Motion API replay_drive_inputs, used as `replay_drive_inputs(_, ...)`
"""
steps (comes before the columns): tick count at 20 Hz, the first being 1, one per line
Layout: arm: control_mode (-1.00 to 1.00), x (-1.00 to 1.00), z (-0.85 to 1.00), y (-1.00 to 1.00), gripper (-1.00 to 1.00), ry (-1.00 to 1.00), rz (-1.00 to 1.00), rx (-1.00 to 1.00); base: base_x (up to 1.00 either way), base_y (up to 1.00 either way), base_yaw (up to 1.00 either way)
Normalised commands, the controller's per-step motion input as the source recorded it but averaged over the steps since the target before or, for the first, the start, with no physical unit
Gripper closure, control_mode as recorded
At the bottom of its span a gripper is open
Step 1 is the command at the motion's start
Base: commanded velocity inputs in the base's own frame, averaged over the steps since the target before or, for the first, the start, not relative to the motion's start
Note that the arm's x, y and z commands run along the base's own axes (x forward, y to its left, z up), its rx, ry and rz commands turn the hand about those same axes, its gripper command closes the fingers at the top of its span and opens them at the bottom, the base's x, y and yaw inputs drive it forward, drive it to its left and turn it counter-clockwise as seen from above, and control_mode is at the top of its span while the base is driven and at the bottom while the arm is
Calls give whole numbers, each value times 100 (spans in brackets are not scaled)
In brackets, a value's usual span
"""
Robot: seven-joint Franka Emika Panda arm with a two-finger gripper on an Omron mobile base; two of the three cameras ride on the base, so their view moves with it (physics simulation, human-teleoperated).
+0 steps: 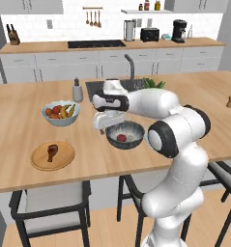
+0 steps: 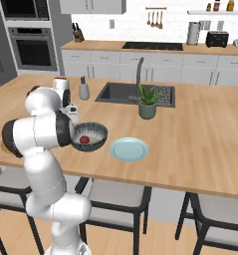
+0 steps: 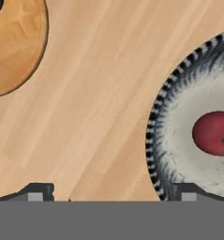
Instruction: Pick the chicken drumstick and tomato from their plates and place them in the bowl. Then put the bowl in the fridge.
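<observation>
Gripper (image 3: 111,193) spread wide, nothing between the tips, hovering over bare counter (image 3: 99,103) just beside the bowl (image 1: 125,134). The tomato (image 3: 213,132) sits inside on the pale speckled floor, round, red, green stem scar showing, cut off at the hand view's edge. The chicken drumstick (image 1: 52,151) lies reddish-brown on the wooden plate (image 1: 52,156), well left; the light-blue plate (image 2: 129,149) sits beside the bowl.
</observation>
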Motion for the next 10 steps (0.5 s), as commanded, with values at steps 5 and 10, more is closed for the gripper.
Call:
replay_drive_inputs(5, -100, -100, 0, 98, -100, -12, -41, 0, 0, 0, 0)
replay_drive_inputs(10, -100, -36, 2, 98, -100, -1, -44, 1, 0, 0, 0)
